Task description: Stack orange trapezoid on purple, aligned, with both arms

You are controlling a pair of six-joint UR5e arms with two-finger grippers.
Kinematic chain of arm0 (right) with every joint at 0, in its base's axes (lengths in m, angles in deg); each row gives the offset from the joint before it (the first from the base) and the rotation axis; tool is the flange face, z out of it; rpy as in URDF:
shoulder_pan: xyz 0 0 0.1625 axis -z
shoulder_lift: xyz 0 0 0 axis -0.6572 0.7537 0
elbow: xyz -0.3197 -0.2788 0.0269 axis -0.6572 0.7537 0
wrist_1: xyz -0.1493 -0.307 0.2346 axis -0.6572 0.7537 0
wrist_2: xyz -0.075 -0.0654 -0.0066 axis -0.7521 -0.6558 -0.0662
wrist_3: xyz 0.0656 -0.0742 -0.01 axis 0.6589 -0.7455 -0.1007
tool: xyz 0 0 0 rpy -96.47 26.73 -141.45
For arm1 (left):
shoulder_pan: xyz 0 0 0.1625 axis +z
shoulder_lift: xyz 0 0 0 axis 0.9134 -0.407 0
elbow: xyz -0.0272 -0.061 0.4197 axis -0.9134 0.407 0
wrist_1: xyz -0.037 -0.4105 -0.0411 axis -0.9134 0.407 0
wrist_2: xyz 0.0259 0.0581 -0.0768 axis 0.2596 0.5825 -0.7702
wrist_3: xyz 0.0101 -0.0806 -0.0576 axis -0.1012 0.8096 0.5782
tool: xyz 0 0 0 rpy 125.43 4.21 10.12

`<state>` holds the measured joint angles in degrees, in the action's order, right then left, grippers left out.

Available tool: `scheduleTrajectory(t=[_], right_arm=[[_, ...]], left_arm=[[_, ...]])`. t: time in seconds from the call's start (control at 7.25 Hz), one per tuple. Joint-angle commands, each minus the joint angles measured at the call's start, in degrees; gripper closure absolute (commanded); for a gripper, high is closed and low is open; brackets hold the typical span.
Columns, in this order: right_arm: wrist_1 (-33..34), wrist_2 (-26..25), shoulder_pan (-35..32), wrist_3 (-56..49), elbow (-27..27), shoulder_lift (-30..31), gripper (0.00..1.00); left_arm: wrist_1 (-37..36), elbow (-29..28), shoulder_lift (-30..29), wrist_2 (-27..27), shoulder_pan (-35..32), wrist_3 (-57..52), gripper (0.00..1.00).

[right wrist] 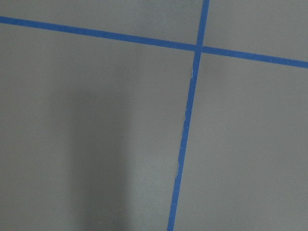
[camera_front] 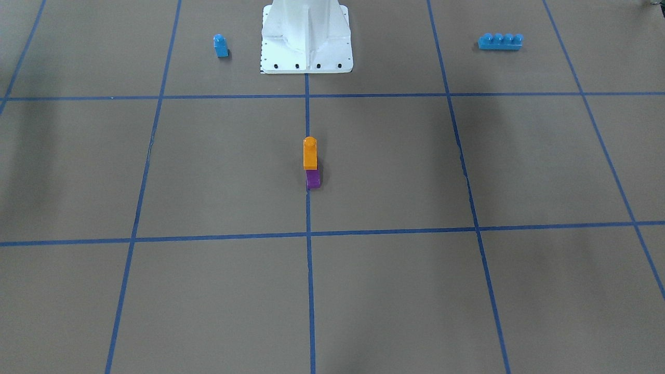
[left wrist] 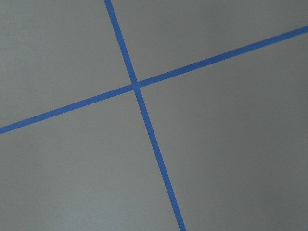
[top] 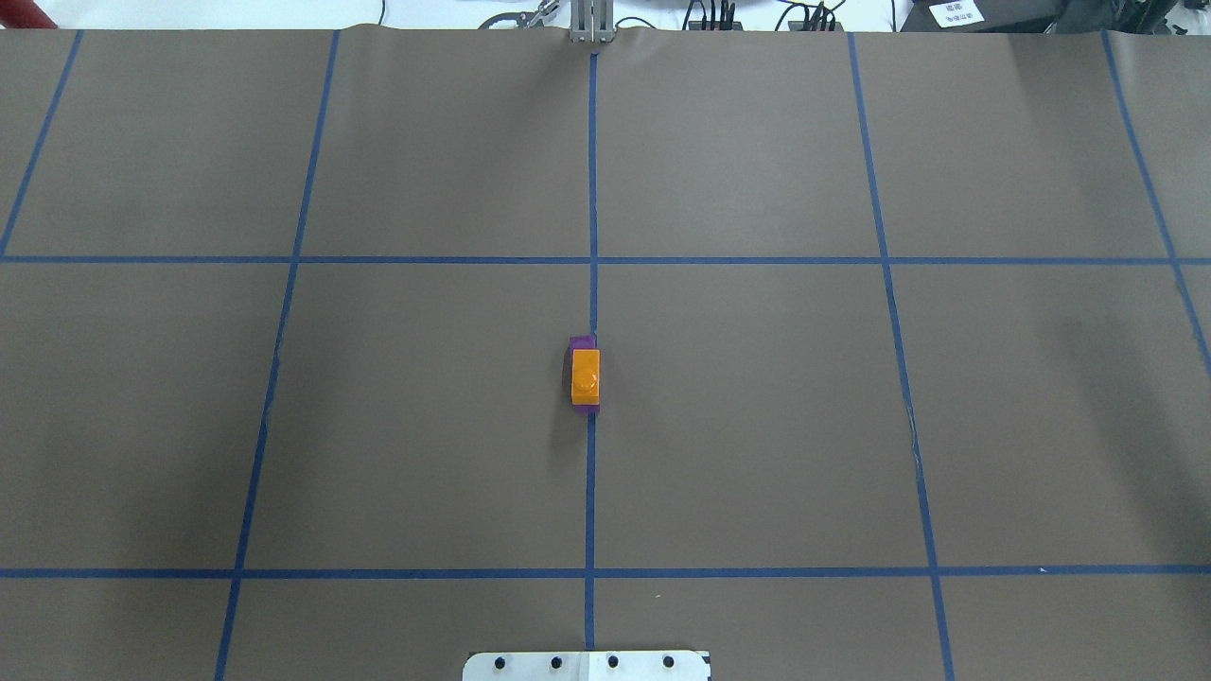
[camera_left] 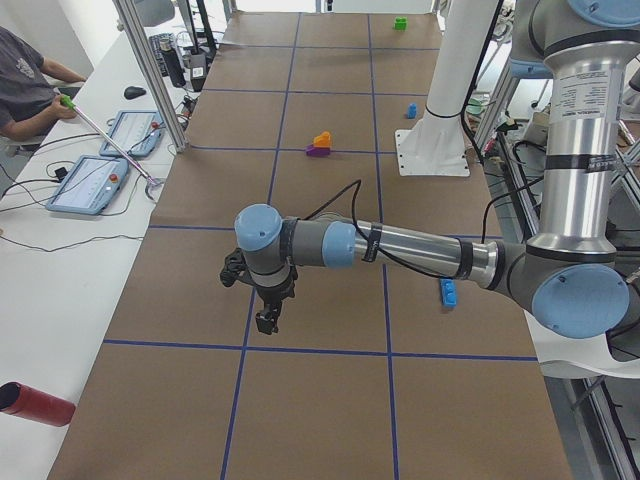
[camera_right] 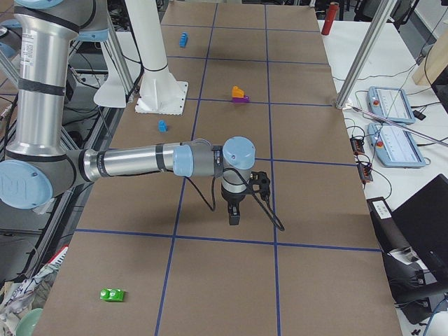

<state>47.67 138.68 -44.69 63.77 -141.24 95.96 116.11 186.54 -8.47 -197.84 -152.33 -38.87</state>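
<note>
The orange trapezoid (camera_front: pixel 309 153) sits on top of the purple brick (camera_front: pixel 313 179) at the middle of the table, on the central blue line. From above the orange trapezoid (top: pixel 586 375) covers most of the purple brick (top: pixel 582 341), whose far end sticks out. Neither gripper touches them. My left gripper (camera_left: pixel 266 320) hangs over the mat far from the stack, near the table's left end. My right gripper (camera_right: pixel 234 213) hangs likewise near the right end. Both show only in the side views, so I cannot tell whether they are open or shut.
A small blue single-stud brick (camera_front: pixel 221 45) and a long blue four-stud brick (camera_front: pixel 500 41) lie either side of the white base plate (camera_front: pixel 306 65). A green brick (camera_right: pixel 112 295) lies at the right end. A red cylinder (camera_left: pixel 35 403) and an operator are beside the table.
</note>
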Motion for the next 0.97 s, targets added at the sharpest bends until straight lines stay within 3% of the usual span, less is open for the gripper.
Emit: scheduleTrajectory(t=[0.0,0.83], right_arm=[[0.0,0.0,0.0,-0.1,0.0,0.0,0.0],[0.0,0.1,0.0,0.0,-0.2,0.0,0.0]], left_arm=[[0.0,-0.1,0.3,0.0,-0.2,0.0,0.0],[0.1,0.0,1.5,0.1,-0.7,-0.1,0.0]])
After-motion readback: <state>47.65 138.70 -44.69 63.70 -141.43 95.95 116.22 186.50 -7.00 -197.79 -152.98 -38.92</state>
